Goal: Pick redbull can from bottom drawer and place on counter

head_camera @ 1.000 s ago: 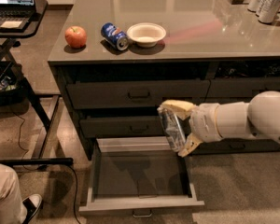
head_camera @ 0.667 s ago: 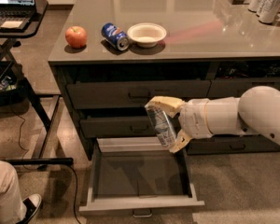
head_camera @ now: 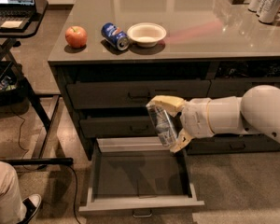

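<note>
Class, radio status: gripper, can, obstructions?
Gripper shut on redbull can over open bottom drawer. Can tilted, not on counter. Bowl, blue can, apple at front edge.

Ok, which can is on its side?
The blue can beside the bowl. Corner cans stand upright; the gripper holds the redbull can tilted over the bottom drawer.

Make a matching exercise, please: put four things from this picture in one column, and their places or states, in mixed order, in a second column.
Things:
1. redbull can
2. blue Pepsi can
3. apple
4. bottom drawer

Places or states:
A. pulled open
B. lying on its side on the counter
C. leftmost thing on the counter
D. tilted, clamped in the gripper above the open drawer

Pairs: 1-D, 2-B, 3-C, 4-A
</note>
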